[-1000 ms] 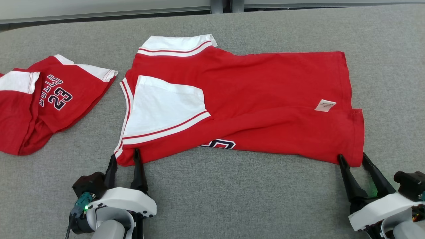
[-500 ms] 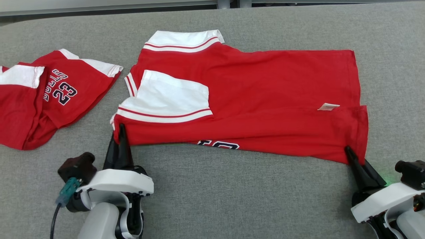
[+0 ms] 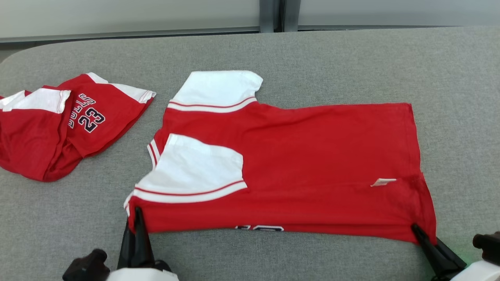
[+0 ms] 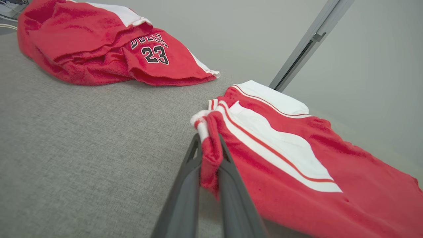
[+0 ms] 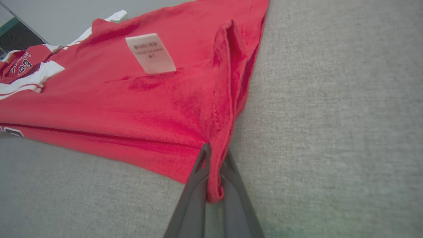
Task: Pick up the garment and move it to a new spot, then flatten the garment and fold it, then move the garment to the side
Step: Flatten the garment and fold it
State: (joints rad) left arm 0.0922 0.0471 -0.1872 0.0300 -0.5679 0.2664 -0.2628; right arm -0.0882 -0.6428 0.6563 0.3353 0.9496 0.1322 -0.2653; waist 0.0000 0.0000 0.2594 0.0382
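A grey bench [image 3: 343,58] carries the red garment [image 3: 312,156] at frame centre, spread flat and seemingly part-folded. The left end effector [image 3: 134,216] and right end effector [image 3: 422,233] are clamped on its lower corners; folding further and moving aside remain.

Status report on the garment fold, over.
Left gripper shut on garment, near sleeve corner. Right gripper shut on near hem corner. Garment mostly flat on grey table. Crumpled jersey to the left, apart, not in the way.

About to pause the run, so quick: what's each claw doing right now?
Left claw: closed on the jersey, near sleeve-side corner.
Right claw: closed on the jersey, near hem corner.
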